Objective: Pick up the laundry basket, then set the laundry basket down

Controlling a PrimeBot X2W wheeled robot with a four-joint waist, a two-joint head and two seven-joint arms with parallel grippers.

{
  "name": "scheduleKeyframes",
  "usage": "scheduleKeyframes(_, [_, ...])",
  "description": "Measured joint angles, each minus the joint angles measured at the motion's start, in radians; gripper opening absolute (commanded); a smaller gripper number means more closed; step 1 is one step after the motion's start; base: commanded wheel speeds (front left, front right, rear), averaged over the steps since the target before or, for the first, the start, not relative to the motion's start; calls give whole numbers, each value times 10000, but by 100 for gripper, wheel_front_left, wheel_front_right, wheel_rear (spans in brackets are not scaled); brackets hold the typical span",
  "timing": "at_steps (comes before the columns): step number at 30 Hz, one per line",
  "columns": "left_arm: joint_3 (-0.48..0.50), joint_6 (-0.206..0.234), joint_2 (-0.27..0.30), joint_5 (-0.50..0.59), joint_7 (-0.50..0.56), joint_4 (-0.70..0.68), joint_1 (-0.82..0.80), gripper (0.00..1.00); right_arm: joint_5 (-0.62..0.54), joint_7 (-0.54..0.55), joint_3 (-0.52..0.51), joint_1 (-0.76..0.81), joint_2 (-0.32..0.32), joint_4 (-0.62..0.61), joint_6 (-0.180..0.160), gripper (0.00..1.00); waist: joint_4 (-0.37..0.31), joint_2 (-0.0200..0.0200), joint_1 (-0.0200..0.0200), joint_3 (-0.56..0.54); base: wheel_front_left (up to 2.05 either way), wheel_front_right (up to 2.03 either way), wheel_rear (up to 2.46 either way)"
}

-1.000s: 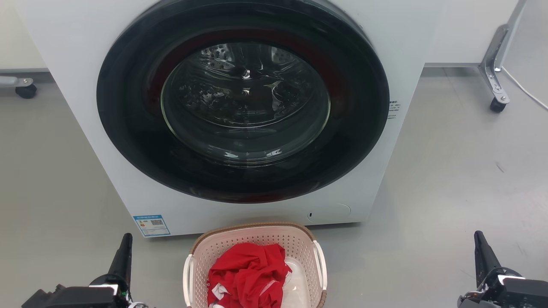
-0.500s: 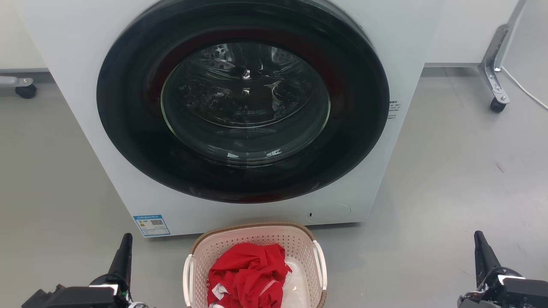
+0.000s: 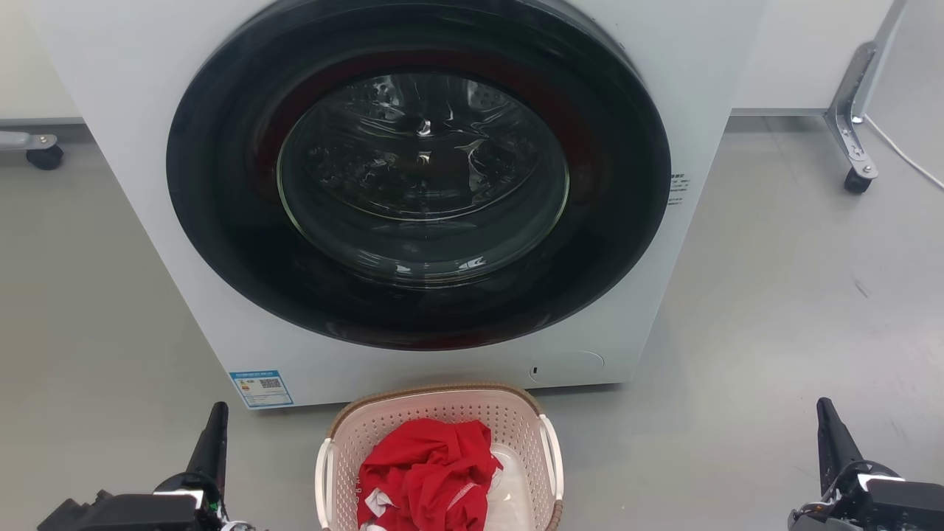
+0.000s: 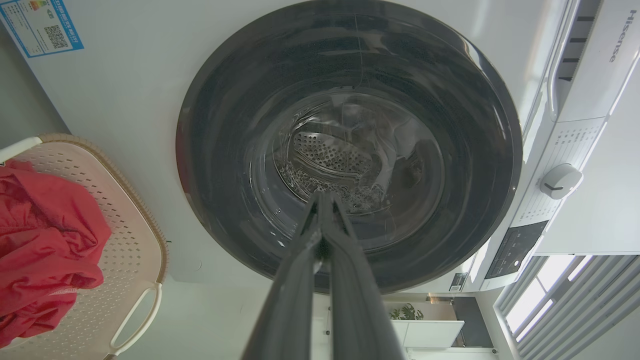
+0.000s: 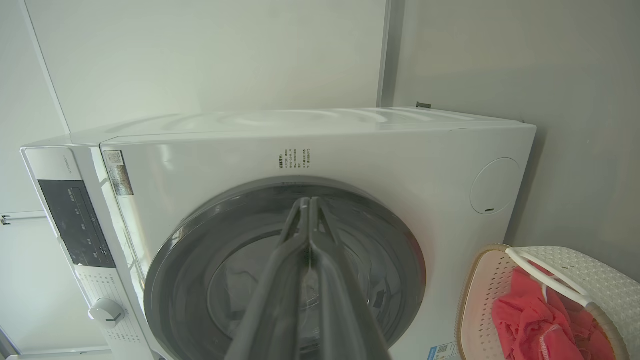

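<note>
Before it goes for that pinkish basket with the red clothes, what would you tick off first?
1. Pale pinkish-beige perforated plastic laundry basket upright on the floor: ok.
2. Its white side handles uncovered: ok.
3. Nothing held by left gripper or right gripper: ok.
4. Their fingers opened for grasping: not ok, both shut.
5. Crumpled red clothing inside the rim: cannot tell, near edge cut off.

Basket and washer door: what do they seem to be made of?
Basket: likely moulded plastic, matte pale beige; its walls carry even rows of holes. The brown rim looks woven, perhaps moulded. Door: a clear glossy bowl, seemingly glass, with reflections, set in a dark shiny ring, probably plastic.
</note>
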Motion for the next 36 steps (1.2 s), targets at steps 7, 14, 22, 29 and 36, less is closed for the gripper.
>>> scheduleKeyframes(7, [0,0,0,0,0,-2,0,0,0,0,0,0,0,0,0,0,0,0,0,0,0,0,0])
scheduleKeyframes(14, [0,0,0,0,0,-2,0,0,0,0,0,0,0,-2,0,0,0,0,0,0,0,0,0])
scheduleKeyframes(22, [0,0,0,0,0,-4,0,0,0,0,0,0,0,-2,0,0,0,0,0,0,0,0,0])
scheduleKeyframes(29, [0,0,0,0,0,-4,0,0,0,0,0,0,0,-4,0,0,0,0,0,1,0,0,0])
scheduleKeyframes(36, [0,0,0,0,0,-6,0,0,0,0,0,0,0,-4,0,0,0,0,0,1,0,0,0])
